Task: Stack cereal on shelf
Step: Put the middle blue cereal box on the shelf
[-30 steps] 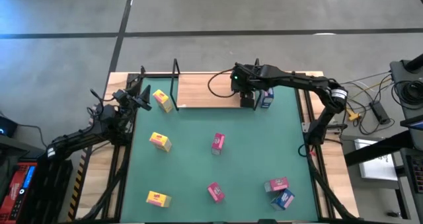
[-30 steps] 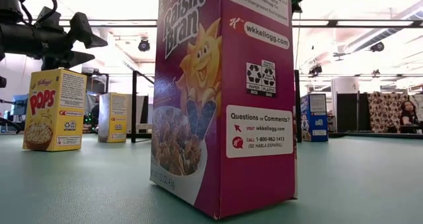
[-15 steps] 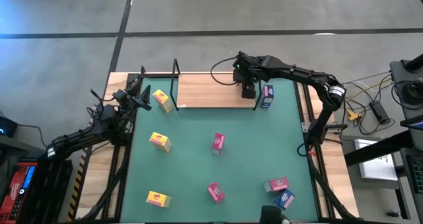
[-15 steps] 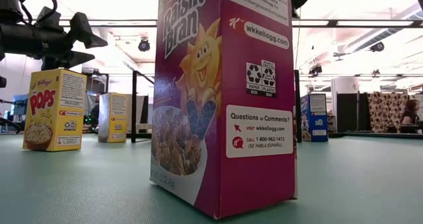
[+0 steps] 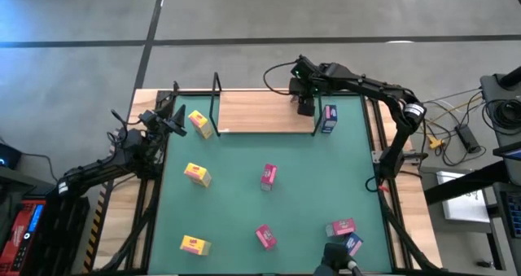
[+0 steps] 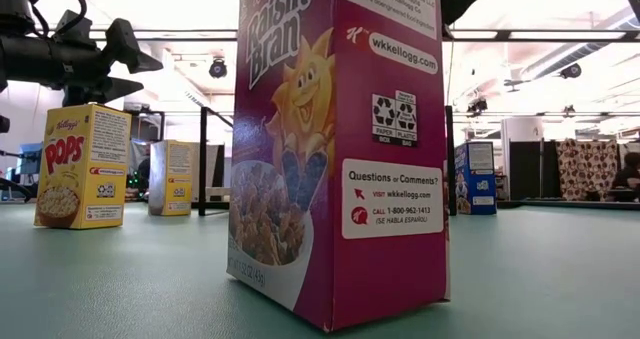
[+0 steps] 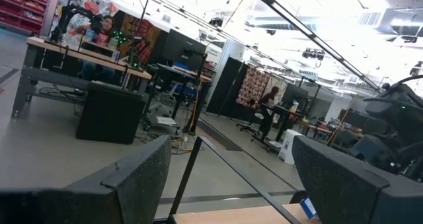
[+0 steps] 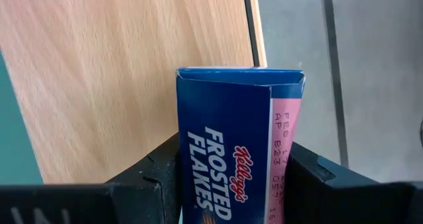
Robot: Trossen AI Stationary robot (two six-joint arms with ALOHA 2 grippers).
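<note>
High view, right gripper (image 5: 305, 105): positioned over the right end of the shelf (image 5: 260, 111); what it carries is hidden from above.
High view, cereal: a second blue box (image 5: 329, 118) stands just beside the shelf's right end, on the green table (image 5: 228, 203). Yellow boxes (image 5: 199, 123) and pink boxes (image 5: 268, 176) lie scattered on the table, and a pink and a blue box sit together near the front right. No box is seen set down on the shelf.
High view, left gripper (image 5: 169, 120): waiting at the table's left edge, near a yellow box.
Low view: a pink box (image 6: 335, 149) fills the foreground, upright; yellow boxes (image 6: 83, 166) stand behind it to the left, a blue one far right.
Left wrist view: fingers (image 7: 139, 178) seen wide apart, nothing between them.
Right wrist view: a blue box (image 8: 234, 145) is clamped between the fingers (image 8: 155, 174), held above the shelf's (image 8: 125, 72) wood.
Handling, judged: the boxes are taken to be light, thin card, smooth-faced, easily dented and easily tipped when upright.
Grip point, judged: across the two broad faces, near mid-height, with modest pressure.
</note>
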